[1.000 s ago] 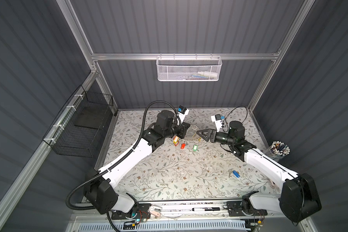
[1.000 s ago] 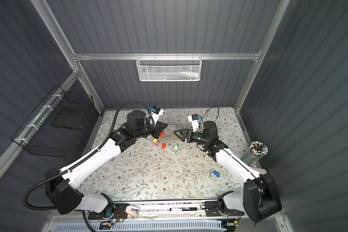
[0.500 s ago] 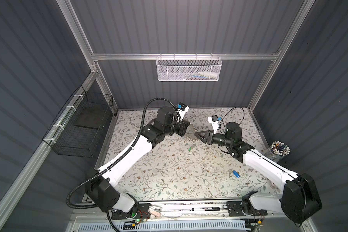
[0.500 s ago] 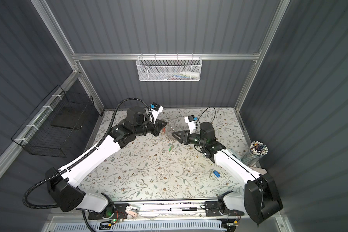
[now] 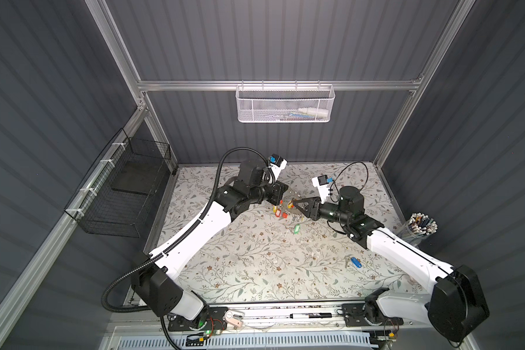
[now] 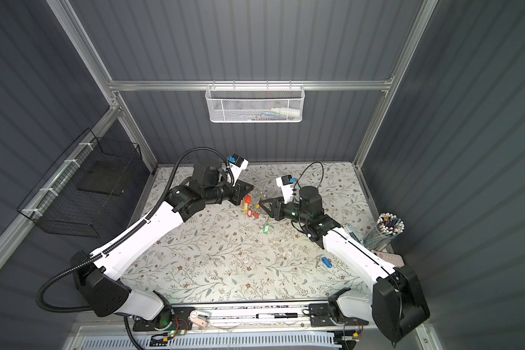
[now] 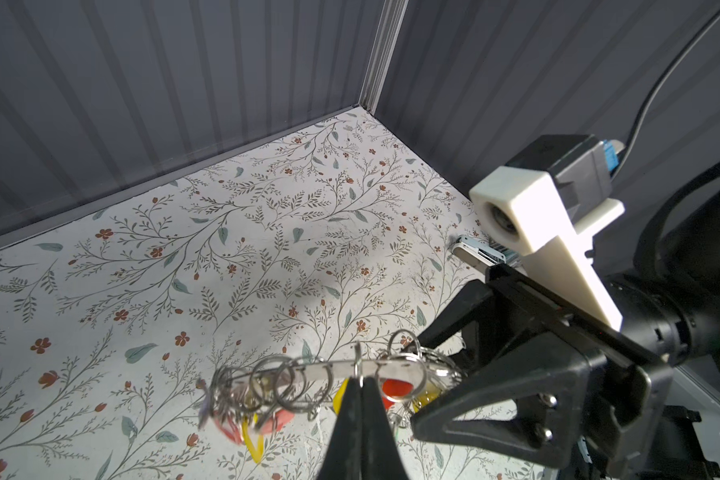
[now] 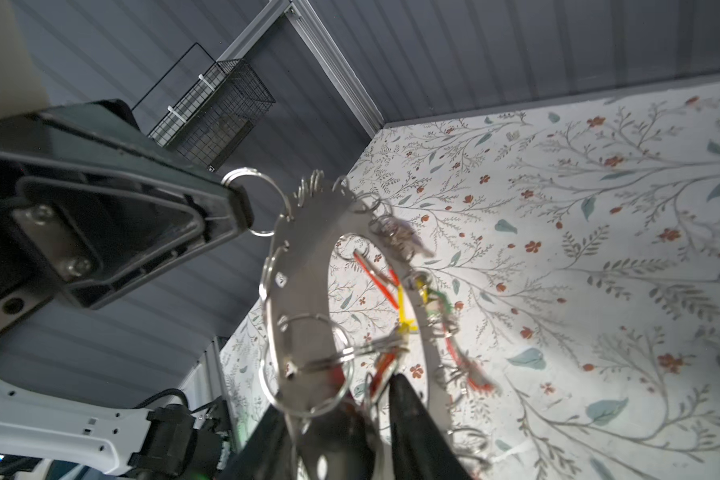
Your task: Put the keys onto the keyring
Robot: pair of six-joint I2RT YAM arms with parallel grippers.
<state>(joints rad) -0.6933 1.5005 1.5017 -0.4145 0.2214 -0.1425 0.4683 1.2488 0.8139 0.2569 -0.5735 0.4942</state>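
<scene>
My left jaws clamp a small wire ring on the rim of the keyring, holding it above the floral worktop at centre frame in both top views. My right jaws straddle its band, half closed; I cannot tell whether they grip. The keys lie lower right on the worktop, beside my right arm.

arms: two, the left arm and the right arm
keyring: one
keys: one bunch with one blue tag, near the right edge of the table
tags on the keyring: red, yellow and green show; too bunched and blurred to count
baskets: two, a white mesh basket and a black wire basket
pen cup: one, at the table's right edge
marker: one, beyond the table's front edge
</scene>
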